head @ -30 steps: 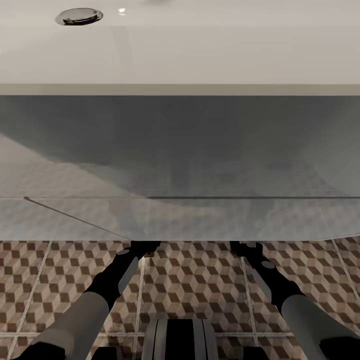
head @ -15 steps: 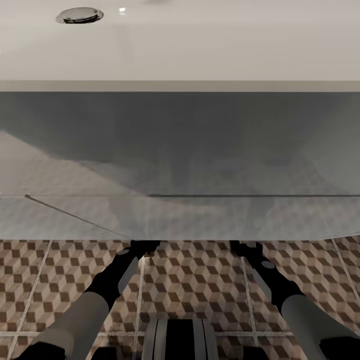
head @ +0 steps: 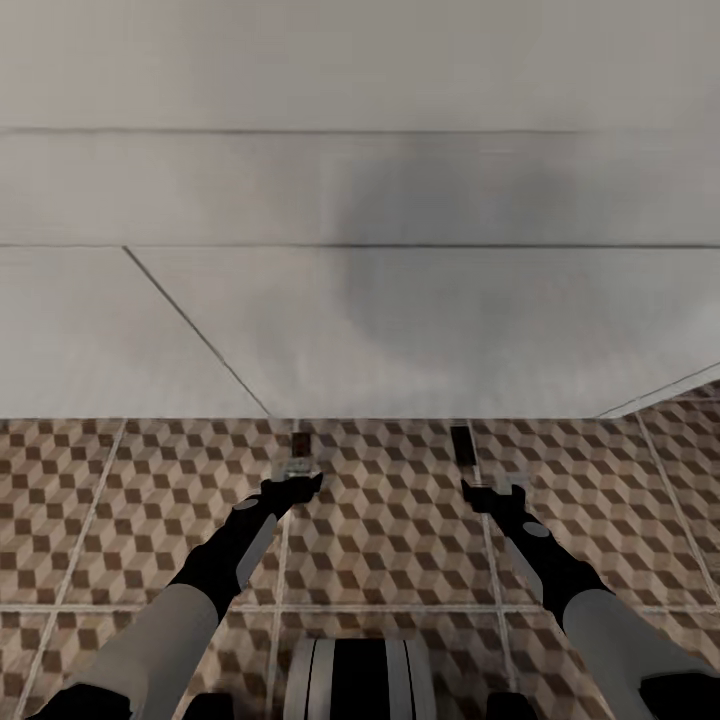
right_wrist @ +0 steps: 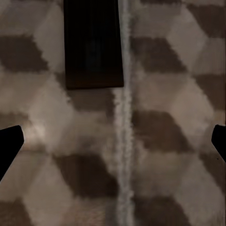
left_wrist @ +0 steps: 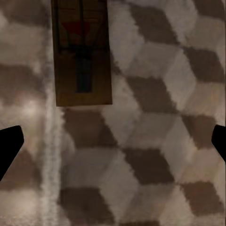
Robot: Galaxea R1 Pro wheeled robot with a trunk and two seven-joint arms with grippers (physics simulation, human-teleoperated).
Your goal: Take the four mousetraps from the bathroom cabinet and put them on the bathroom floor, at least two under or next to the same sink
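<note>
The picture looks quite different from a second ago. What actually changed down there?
Mostly the camera moved: the head view shifted, so the basin with its drain passed out of sight and more of the bathroom floor shows. Two mousetraps now lie on the tiles, one ahead of the left gripper, one ahead of the right gripper. Both arms look unmoved, fingers open and empty.

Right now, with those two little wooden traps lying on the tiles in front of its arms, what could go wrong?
1. Both grippers, left and right, hang open close behind the left mousetrap and right mousetrap; moving forward could knock them.
2. The traps lie near the white vanity, so retrieving them later might be awkward.
</note>
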